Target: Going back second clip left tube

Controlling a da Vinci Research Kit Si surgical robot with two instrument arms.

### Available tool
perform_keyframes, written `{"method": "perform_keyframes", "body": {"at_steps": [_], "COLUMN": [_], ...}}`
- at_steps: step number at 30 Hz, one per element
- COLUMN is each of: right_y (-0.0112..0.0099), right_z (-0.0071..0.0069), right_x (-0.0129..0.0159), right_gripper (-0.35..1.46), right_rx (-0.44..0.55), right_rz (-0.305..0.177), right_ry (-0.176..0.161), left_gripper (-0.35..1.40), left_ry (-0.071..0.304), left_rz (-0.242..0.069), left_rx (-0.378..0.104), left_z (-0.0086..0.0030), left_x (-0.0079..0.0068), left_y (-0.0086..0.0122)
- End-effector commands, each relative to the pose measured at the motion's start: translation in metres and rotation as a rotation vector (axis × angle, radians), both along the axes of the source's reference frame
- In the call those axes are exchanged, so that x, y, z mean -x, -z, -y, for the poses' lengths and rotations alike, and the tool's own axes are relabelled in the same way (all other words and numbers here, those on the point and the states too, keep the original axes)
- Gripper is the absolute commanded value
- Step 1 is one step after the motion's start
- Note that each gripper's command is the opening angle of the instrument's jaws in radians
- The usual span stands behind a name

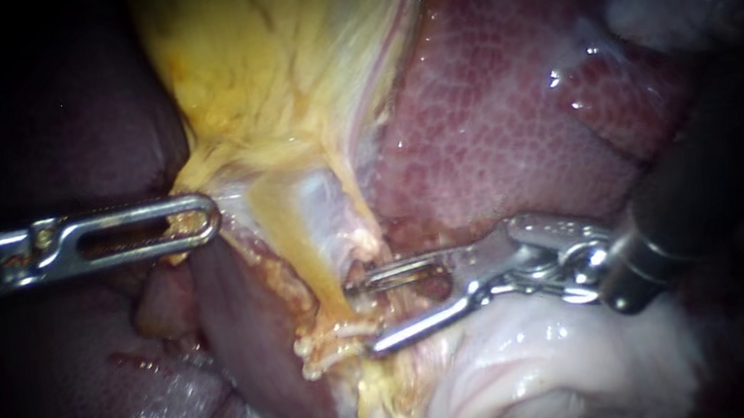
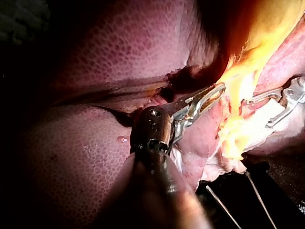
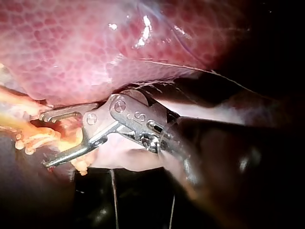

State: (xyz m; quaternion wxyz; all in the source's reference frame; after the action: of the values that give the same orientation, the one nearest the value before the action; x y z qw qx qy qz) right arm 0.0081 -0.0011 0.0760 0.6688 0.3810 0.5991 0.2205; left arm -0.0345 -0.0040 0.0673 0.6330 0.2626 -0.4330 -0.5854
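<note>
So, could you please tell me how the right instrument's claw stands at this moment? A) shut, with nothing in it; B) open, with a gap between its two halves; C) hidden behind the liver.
B: the right instrument has its claw spread with a clear gap at the edge of the yellow tissue, as the endoscope and right wrist views both show.

Glare glints on the liver point(image 1: 495, 112); corners seem shadowed.
</note>
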Motion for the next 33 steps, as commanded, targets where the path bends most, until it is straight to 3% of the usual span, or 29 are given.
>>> {"method": "perform_keyframes", "body": {"at_steps": [1,6,10,15,24,33], "right_y": [0.001,0.0047,0.0067,0.0074,0.0074,0.0076], "right_z": [-0.0008,-0.0039,-0.0052,-0.0052,-0.0052,-0.005], "right_x": [0.0011,0.005,0.0068,0.0071,0.0069,0.0069], "right_gripper": [0.6,0.6,0.6,0.6,0.6,0.6], "right_rx": [0.02,0.07,0.078,0.078,0.079,0.079], "right_rz": [0.004,0.004,0.015,0.016,0.016,0.016], "right_ry": [-0.011,-0.056,-0.061,-0.059,-0.06,-0.06], "left_gripper": [-0.35,-0.35,-0.35,-0.35,-0.35,-0.35], "left_ry": [0.0,0.002,0.003,-0.001,-0.043,-0.055], "left_rz": [-0.001,-0.003,-0.004,0.004,-0.001,-0.001], "left_rx": [0.0,0.003,0.007,0.007,-0.007,-0.01], "left_z": [0.0001,0.0003,0.0007,0.0015,0.0028,0.0027], "left_x": [0.0001,0.0005,0.0011,0.0029,0.0083,0.0101], "left_y": [-0.0002,-0.0006,-0.0012,-0.0028,-0.0069,-0.0079]}}
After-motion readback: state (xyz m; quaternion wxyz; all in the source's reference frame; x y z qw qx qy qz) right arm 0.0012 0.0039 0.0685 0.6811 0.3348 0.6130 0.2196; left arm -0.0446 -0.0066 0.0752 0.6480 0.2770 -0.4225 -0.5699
